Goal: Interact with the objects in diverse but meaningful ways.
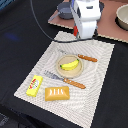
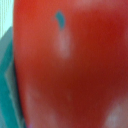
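Observation:
My gripper [image 1: 84, 36] hangs low over the far edge of the woven placemat [image 1: 95, 75]. A sliver of the red tomato [image 1: 75, 29] shows at the gripper's side toward the exterior view's left. The tomato [image 2: 70, 65] fills the wrist view, very close to the camera. My fingers are closed on the tomato. The yellow banana [image 1: 69, 64] lies on a small plate [image 1: 62, 71] in the middle of the mat. The yellow box [image 1: 34, 85] and the orange bread block [image 1: 57, 93] lie at the mat's near edge.
An orange-handled knife [image 1: 80, 57] lies beyond the plate and an orange-handled fork [image 1: 67, 81] lies in front of it. A grey pot [image 1: 65, 9] and a light bowl [image 1: 122, 16] stand on the brown board at the back. A black cable hangs toward the arm.

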{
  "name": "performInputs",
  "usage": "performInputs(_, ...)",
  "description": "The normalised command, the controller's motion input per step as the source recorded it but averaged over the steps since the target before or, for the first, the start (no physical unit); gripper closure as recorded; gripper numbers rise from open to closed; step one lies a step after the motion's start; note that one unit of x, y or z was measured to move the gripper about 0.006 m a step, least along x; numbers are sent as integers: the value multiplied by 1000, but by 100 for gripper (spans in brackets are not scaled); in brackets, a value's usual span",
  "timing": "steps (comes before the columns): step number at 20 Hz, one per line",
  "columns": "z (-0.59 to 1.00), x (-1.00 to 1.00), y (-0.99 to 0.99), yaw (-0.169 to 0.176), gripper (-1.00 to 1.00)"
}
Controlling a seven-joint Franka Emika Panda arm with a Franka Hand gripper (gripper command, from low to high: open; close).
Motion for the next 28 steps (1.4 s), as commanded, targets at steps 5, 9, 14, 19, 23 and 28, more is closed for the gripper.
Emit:
performInputs(5, -343, -922, -553, -8, 100)
performInputs(9, -501, -965, -627, 0, 100)
performInputs(14, -482, -970, -618, 0, 100)
performInputs(19, -240, -950, -569, -5, 100)
performInputs(23, 0, -917, -505, -19, 100)
performInputs(28, -77, -787, -360, -10, 100)
